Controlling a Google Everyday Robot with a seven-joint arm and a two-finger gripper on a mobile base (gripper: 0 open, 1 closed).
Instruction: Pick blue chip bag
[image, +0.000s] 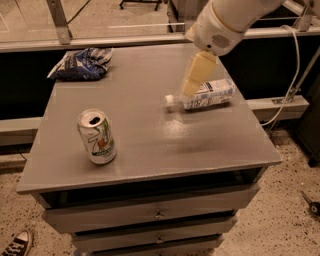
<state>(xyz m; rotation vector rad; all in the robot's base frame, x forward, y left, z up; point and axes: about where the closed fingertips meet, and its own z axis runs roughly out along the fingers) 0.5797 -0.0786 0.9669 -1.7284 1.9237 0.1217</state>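
The blue chip bag (82, 64) is a crumpled dark blue foil bag with white markings. It lies at the far left corner of the grey table (150, 135). My gripper (190, 88) hangs from the white arm (227, 20) over the right middle of the table, just in front of the bottle's cap end. It is well to the right of the bag and holds nothing that I can see.
A clear plastic bottle (209, 95) with a white-and-blue label lies on its side at the right. A silver-and-green drink can (97, 136) stands upright at the front left. Drawers (155, 215) sit under the tabletop. A cable (292, 75) hangs at the right. A shoe (17, 244) is on the floor.
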